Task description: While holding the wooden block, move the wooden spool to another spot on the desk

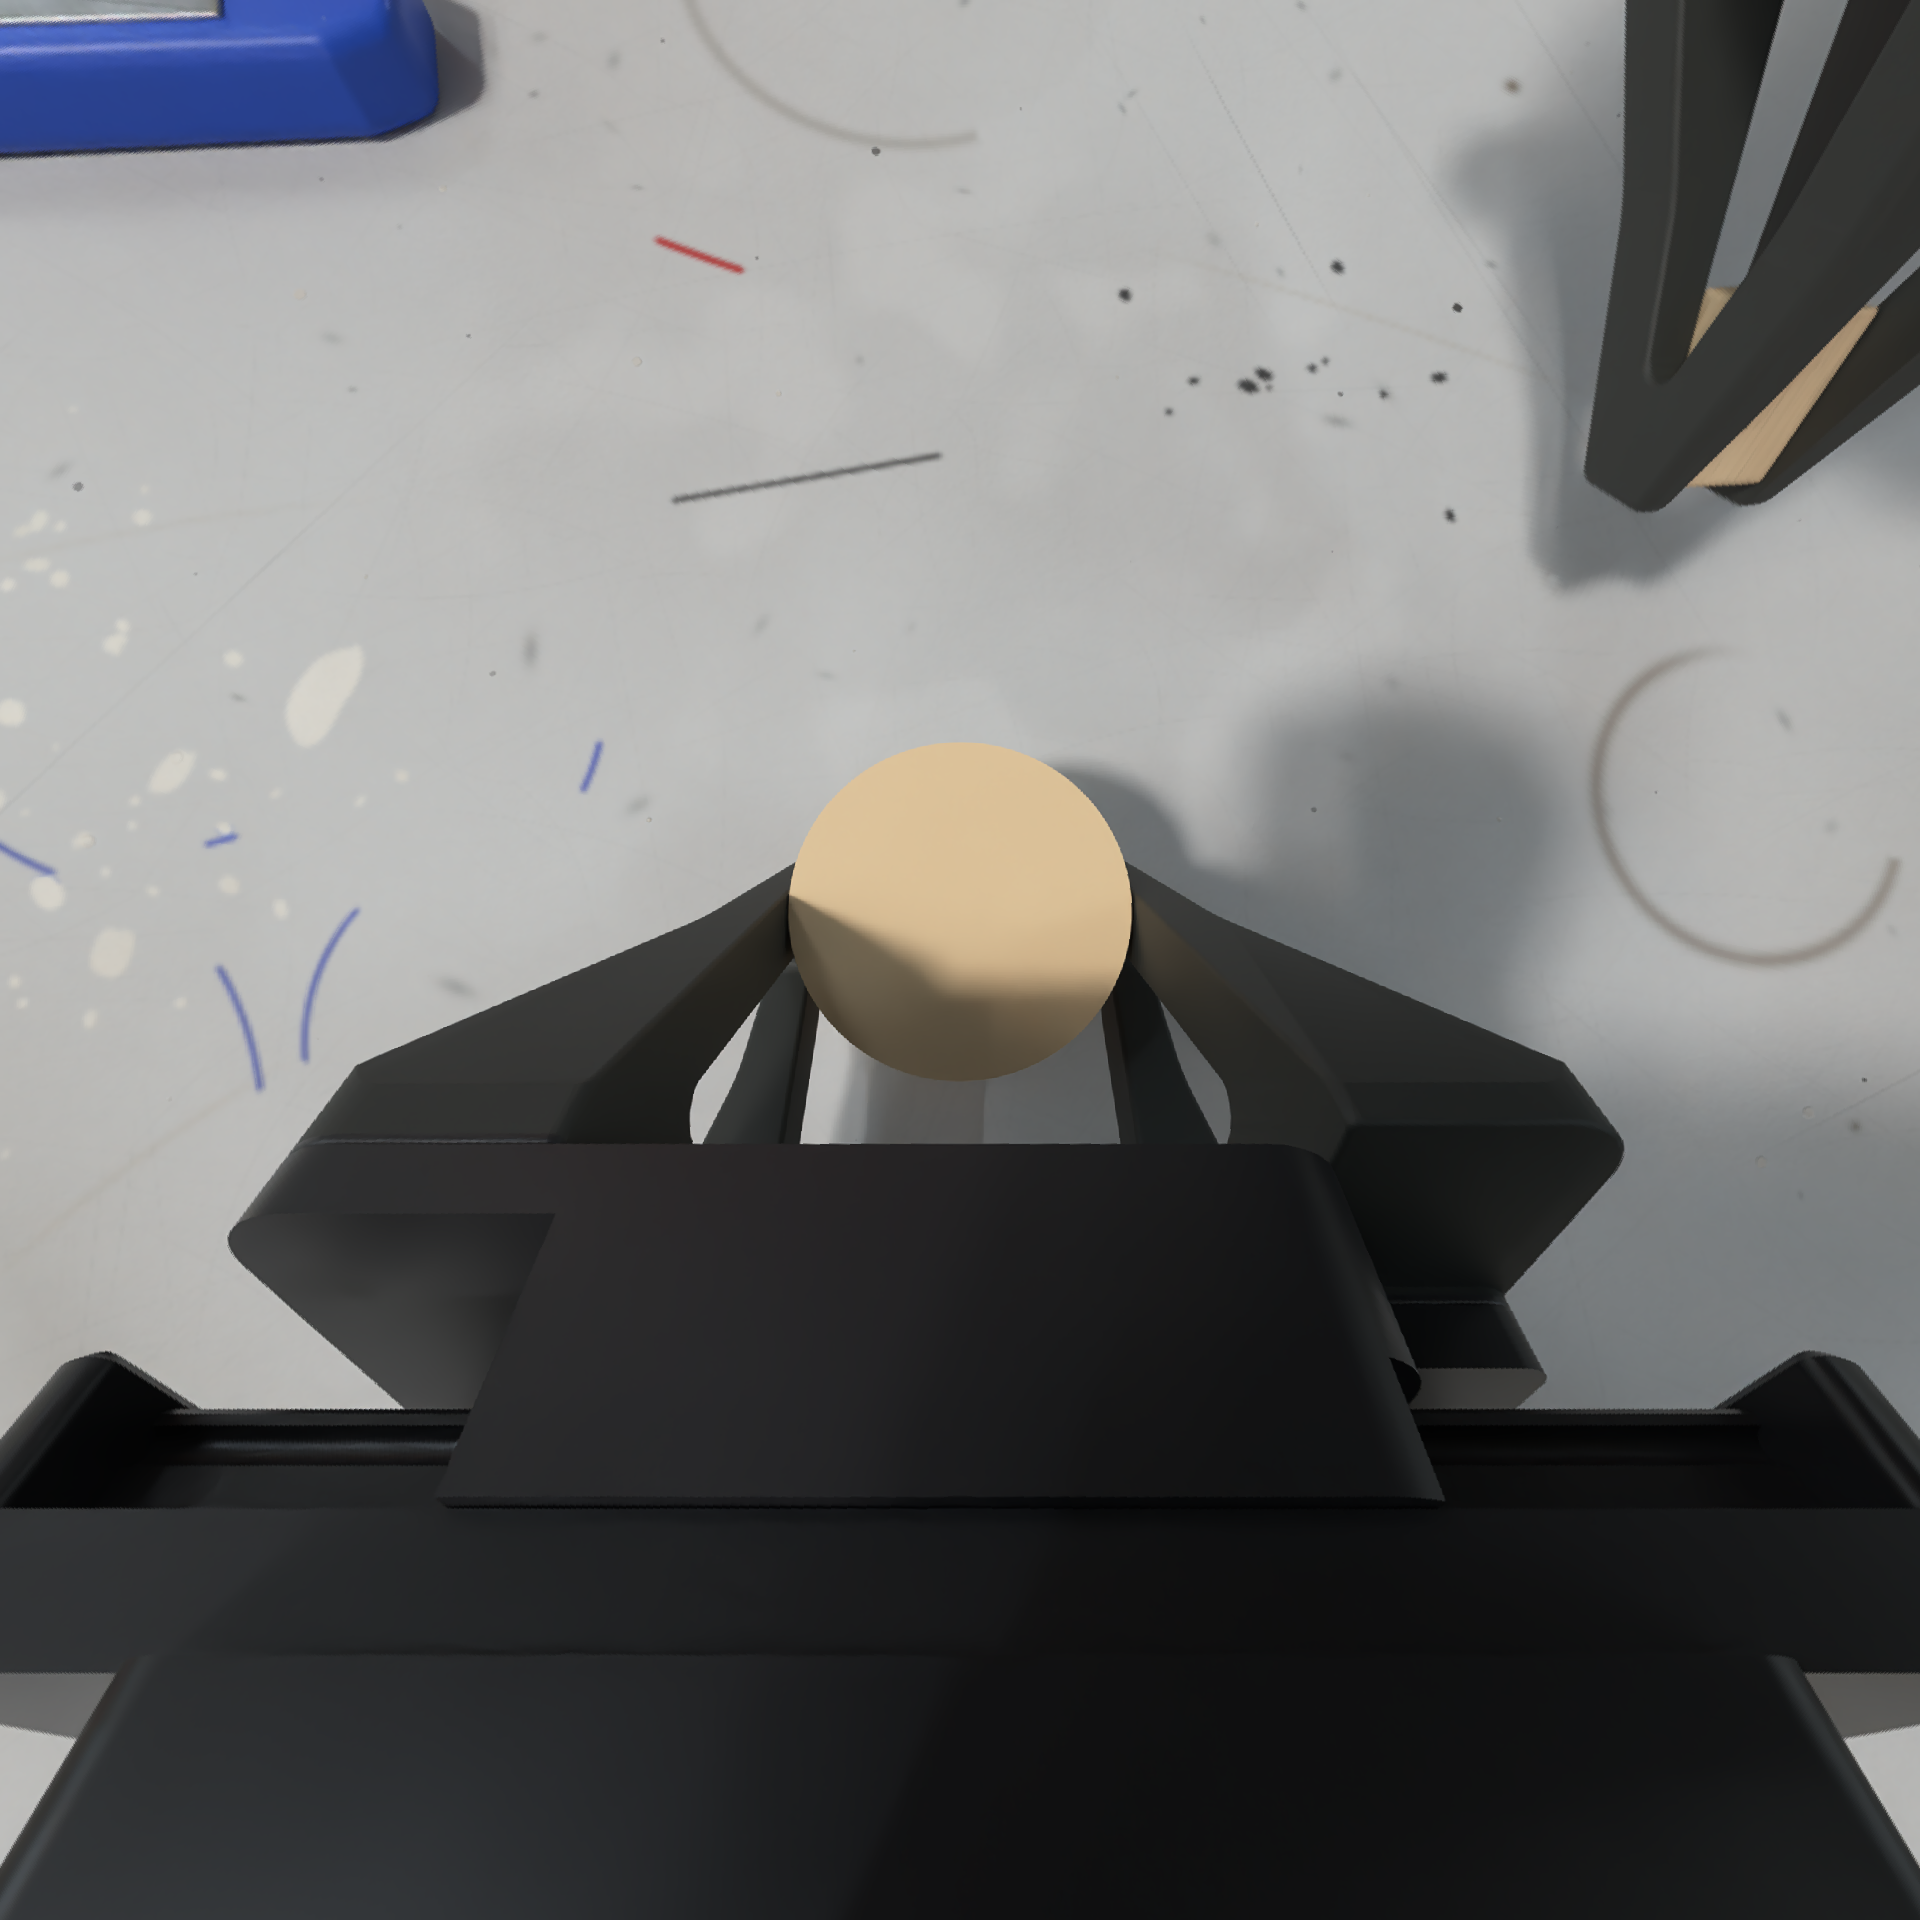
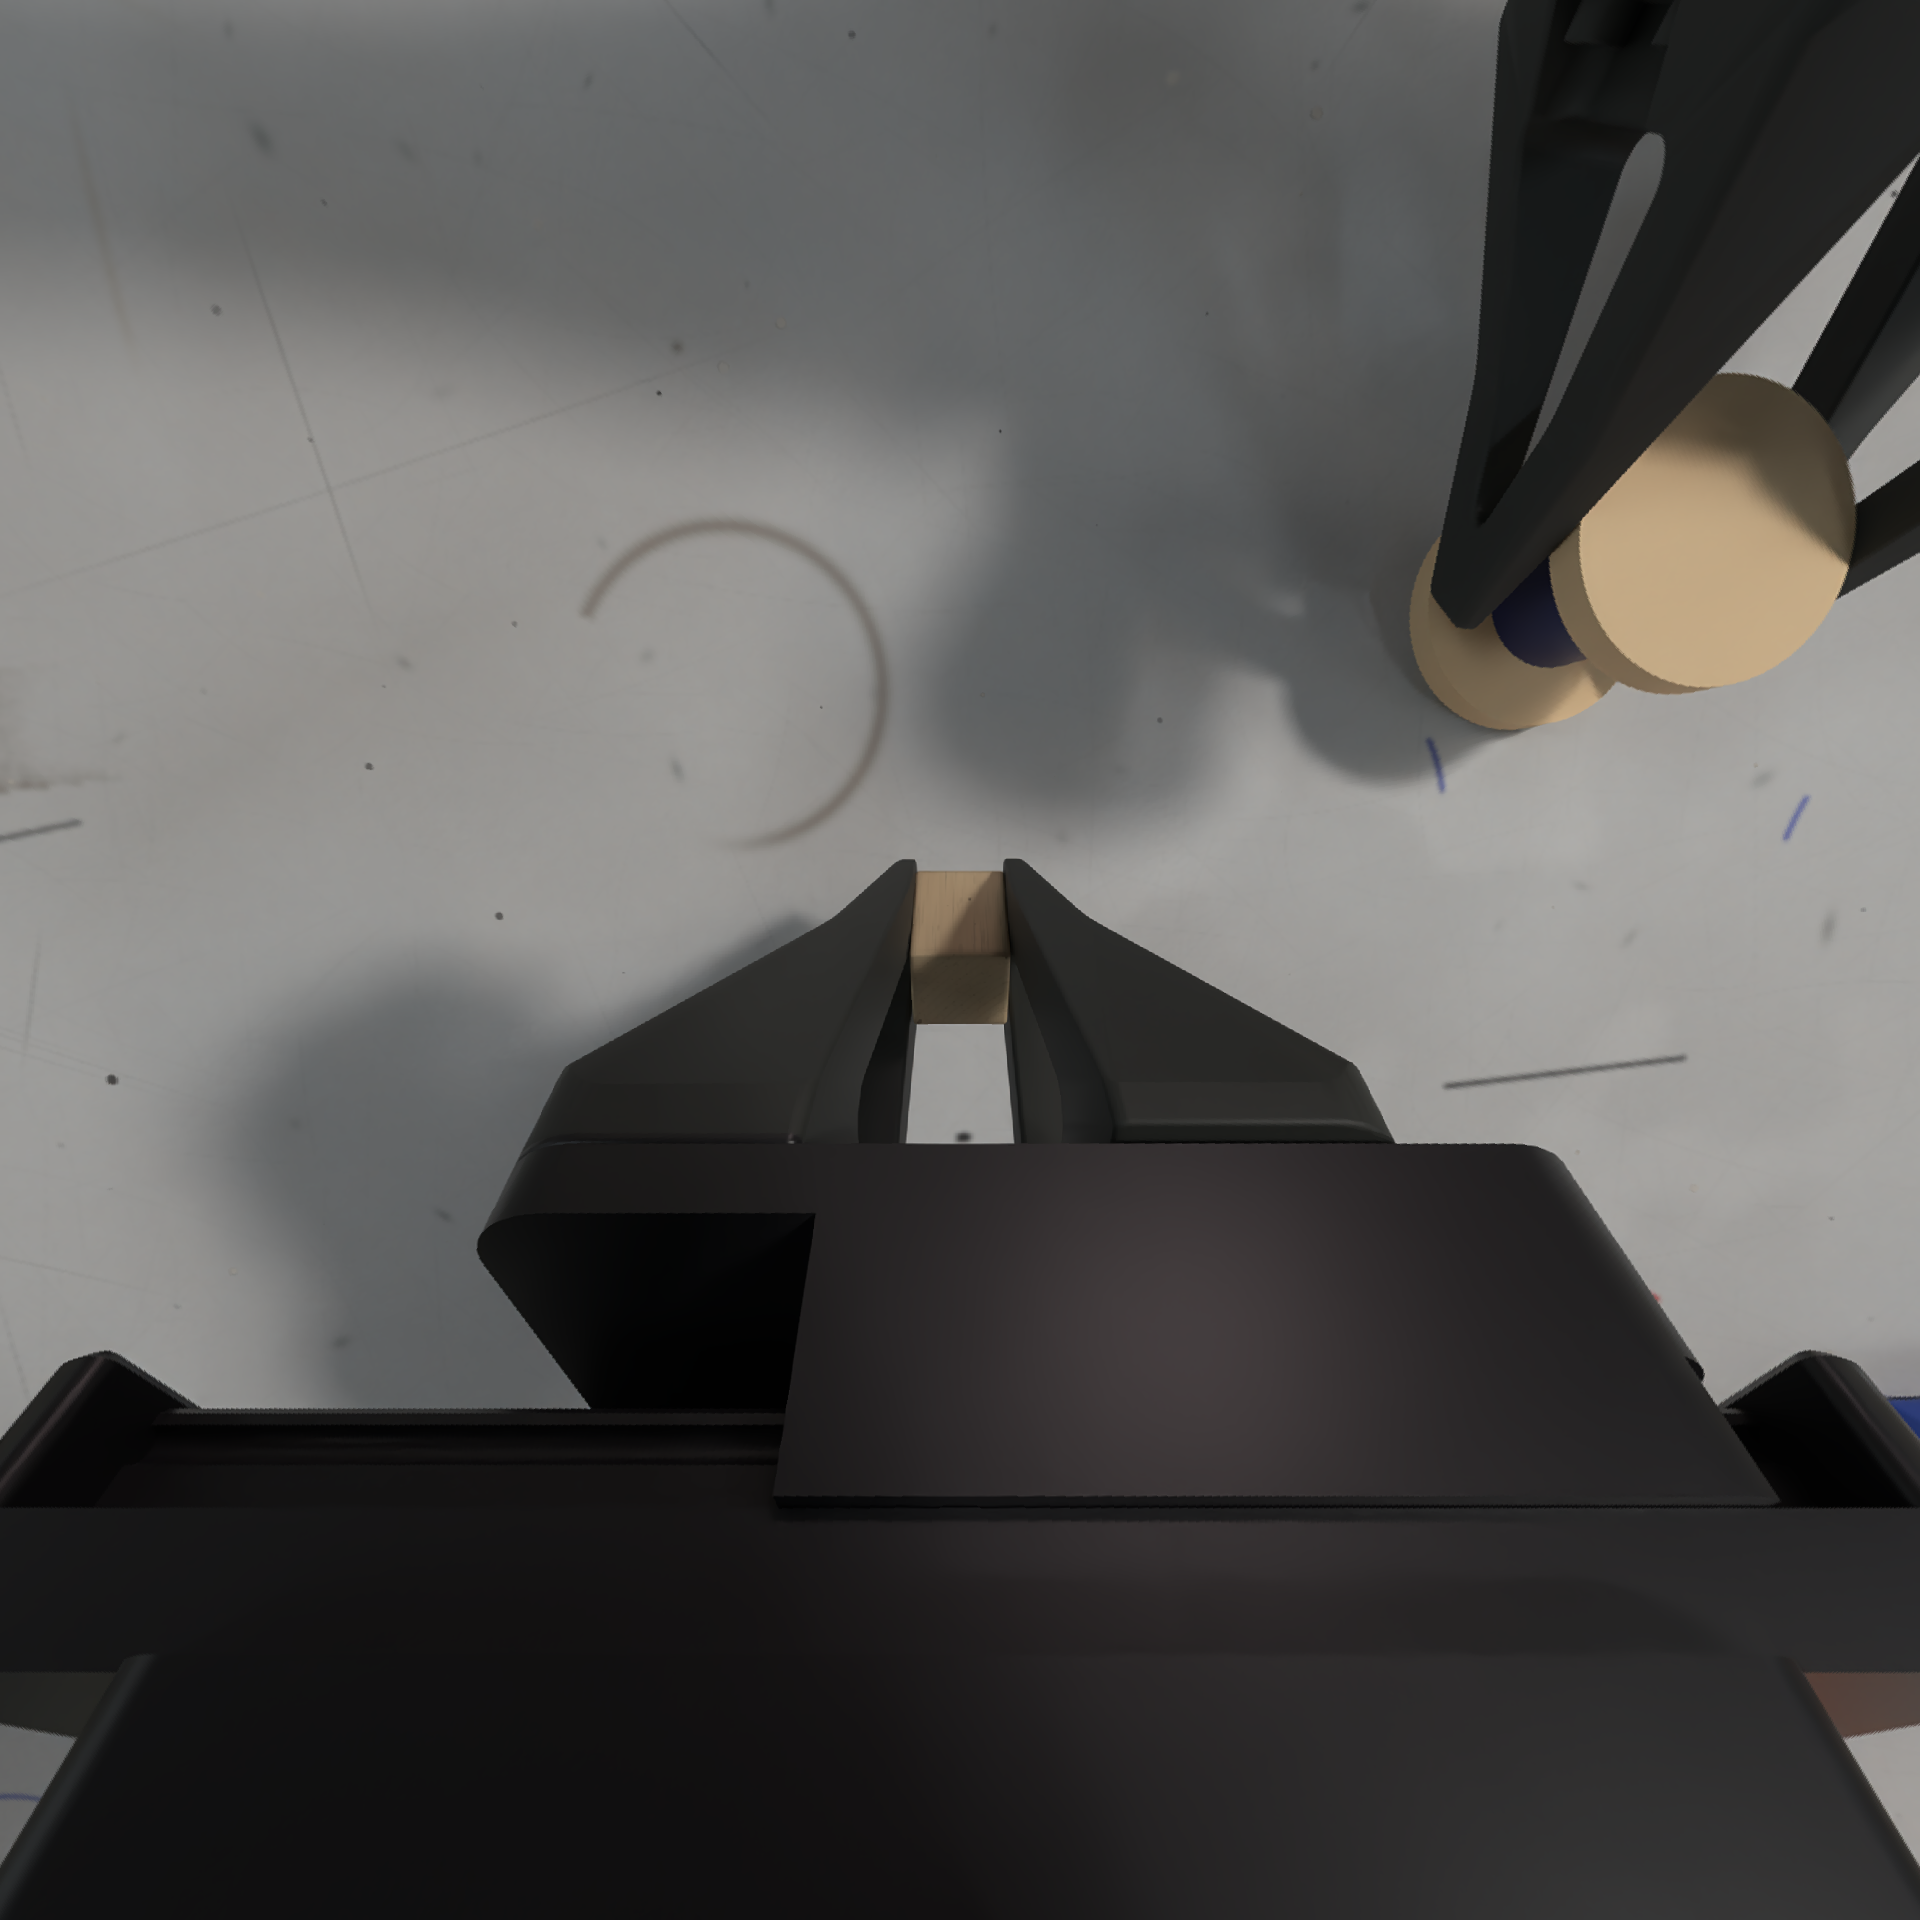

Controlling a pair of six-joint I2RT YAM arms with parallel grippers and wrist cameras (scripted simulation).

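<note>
left wrist view: we saw our left gripper (image 1: 959, 914) clamped on the wooden spool (image 1: 959, 909), one dark finger (image 1: 727, 961) pressed in at each side. from above only the spool's round tan top flange showed, half of it in shadow. the spool sat over the pale grey desk (image 1: 935, 582), which was scuffed with paint flecks, short pen strokes in blue, red and black, and faint brown ring stains. a blue object (image 1: 218, 73) lay at the upper left corner, well apart from the spool.

at the upper right of that same view our right gripper (image 1: 1730, 457) reached down, the wooden block (image 1: 1782, 416) pinched between its fingers.

right wrist view: our right gripper (image 2: 959, 925) was closed tight on the wooden block (image 2: 959, 951), a small pale square piece held at the very fingertips, above the desk (image 2: 416, 675). a brown ring stain (image 2: 868, 675) lay ahead to the left.

at the upper right our left gripper (image 2: 1662, 582) held the wooden spool (image 2: 1714, 540) by the rims of its tan flanges. the lower flange looked to be touching the desk, or just above it; we could not tell which.
</note>
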